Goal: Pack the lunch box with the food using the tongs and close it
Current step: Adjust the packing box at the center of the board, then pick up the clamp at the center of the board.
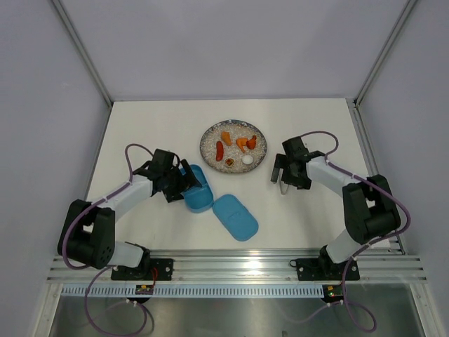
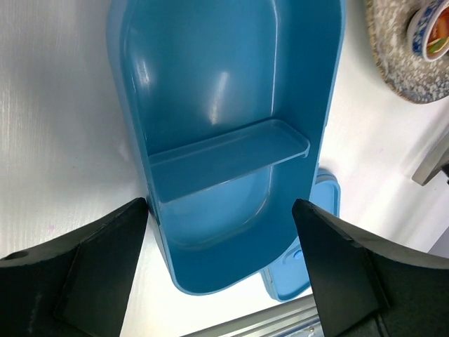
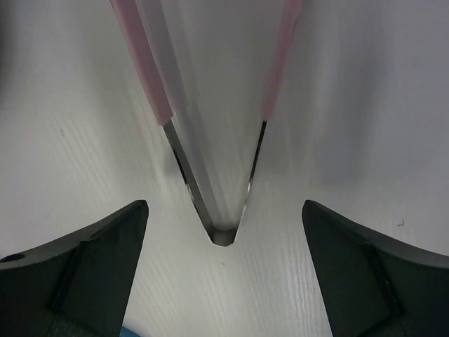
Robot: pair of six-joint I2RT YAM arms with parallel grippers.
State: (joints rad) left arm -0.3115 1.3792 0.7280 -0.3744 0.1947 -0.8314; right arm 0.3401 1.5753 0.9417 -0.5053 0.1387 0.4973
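Likely light, thin, springy & slick, tongs (image 3: 186, 165) lie flat on table (image 3: 365, 105); right gripper (image 3: 223, 203) gapes empty astride hinge end, so best pinch both arms mid-length.

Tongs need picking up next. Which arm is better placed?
Right. The right tool, open, straddles the joined end of the tongs, which lie between its fingers. The left tool is across at the lunch box.

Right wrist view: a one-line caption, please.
Open right gripper lined up over the tongs' joined end on the white table.
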